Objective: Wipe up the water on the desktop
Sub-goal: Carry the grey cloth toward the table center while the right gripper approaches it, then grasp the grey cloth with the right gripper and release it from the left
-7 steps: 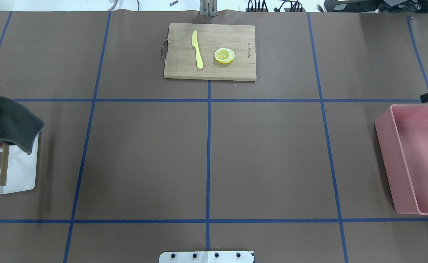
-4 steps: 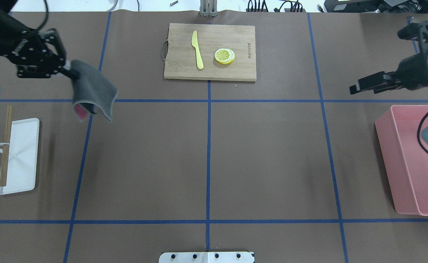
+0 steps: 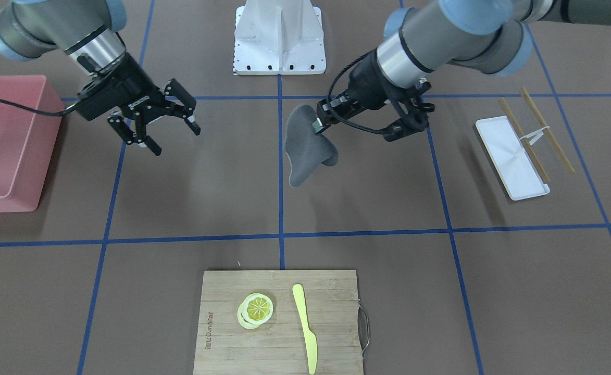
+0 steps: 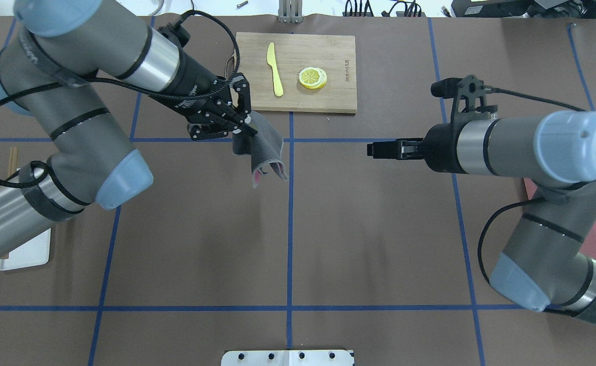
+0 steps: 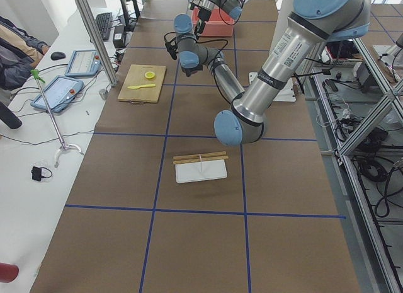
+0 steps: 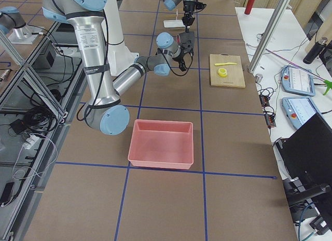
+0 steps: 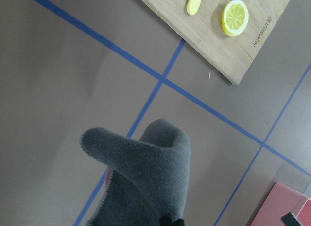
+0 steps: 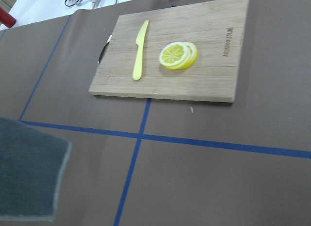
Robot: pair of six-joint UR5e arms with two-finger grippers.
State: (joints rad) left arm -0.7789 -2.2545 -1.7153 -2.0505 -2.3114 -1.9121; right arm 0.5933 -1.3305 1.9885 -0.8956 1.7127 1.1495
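Pinching grey cloth [image 4: 266, 148], left claw [image 4: 247, 128], right claw [image 3: 176, 140] spread

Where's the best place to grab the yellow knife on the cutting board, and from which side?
I'd take the knife by its handle, the narrow rounded end nearest the robot, coming straight down with the jaws across its width. It lies flat on the cutting board, so no side gets under it; the lemon slices sit apart, leaving room.
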